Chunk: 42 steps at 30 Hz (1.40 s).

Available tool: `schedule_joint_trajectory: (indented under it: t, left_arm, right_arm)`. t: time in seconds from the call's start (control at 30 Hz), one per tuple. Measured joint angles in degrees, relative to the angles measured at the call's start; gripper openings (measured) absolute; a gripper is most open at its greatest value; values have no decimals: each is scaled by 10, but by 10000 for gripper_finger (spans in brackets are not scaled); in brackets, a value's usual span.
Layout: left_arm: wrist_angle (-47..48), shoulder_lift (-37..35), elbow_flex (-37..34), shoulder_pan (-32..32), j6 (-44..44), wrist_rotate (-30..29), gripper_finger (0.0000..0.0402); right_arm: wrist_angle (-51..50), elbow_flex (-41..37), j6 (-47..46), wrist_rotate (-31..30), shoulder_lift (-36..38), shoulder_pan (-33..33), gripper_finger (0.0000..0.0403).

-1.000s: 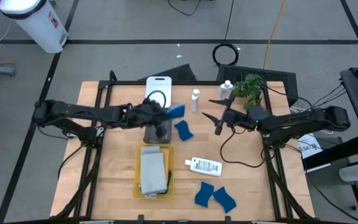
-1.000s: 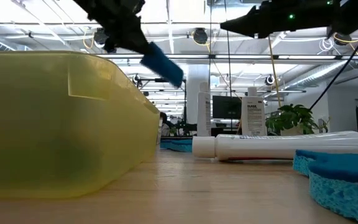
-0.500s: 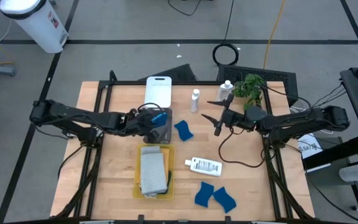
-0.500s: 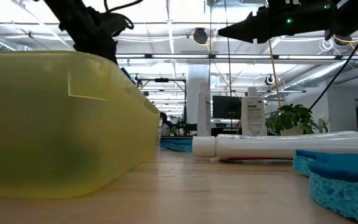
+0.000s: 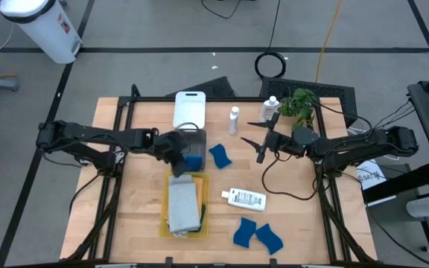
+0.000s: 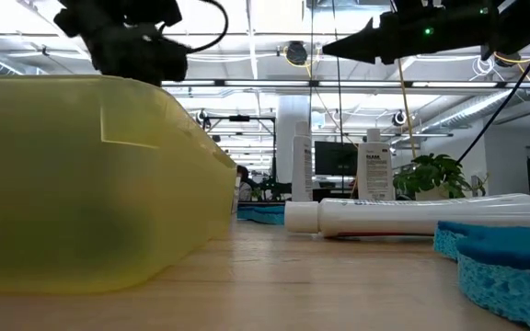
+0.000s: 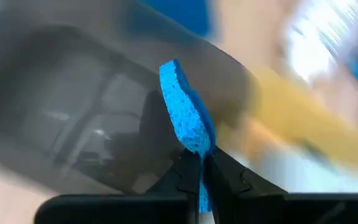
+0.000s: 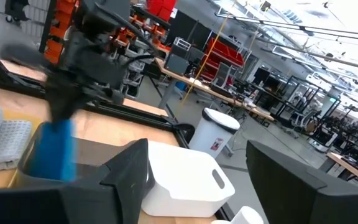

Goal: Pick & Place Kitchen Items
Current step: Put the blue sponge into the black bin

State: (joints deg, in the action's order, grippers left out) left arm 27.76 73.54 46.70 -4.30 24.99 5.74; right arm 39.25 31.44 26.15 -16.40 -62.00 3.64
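Sponge [image 7: 185, 118] pinched upright in your left gripper [image 7: 201, 171] | directly over grey tray [image 5: 196, 137] | right gripper [image 5: 258, 141] spread, waiting apart.

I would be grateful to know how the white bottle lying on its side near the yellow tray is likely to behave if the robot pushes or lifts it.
The white bottle lies flat on the table and looks flat-bodied, so a sideways push would probably slide it. It seems rigid, so it should hold its shape in the jaws. Its smooth labelled surface may slip unless gripped across the middle.
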Motion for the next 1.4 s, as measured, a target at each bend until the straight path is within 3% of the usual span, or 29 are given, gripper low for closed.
schedule_joint_trajectory:
  t: [0.1,0.2,0.4,0.53,0.7,0.9,1.13,1.4]
  left_arm:
    - [14,-3,10,-23,-122,108,7]
    - [41,-6,33,-50,-196,177,8]
    - [117,-5,56,-101,-218,215,6]
    - [136,-4,62,-119,-223,205,10]
    - [150,-4,68,-121,-261,136,5]
    - [227,13,153,-103,-280,43,8]
    - [350,117,279,-77,-343,-10,9]
    - [464,251,336,-52,-443,-13,11]
  right_arm:
    - [-1,0,0,0,0,0,237]
    - [-1,0,0,0,0,0,237]
    - [-1,0,0,0,0,0,237]
    - [-1,0,0,0,0,0,238]
    - [-1,0,0,0,0,0,238]
    - [8,0,1,0,0,0,238]
    - [5,0,0,1,0,0,237]
    - [-6,0,0,2,0,0,238]
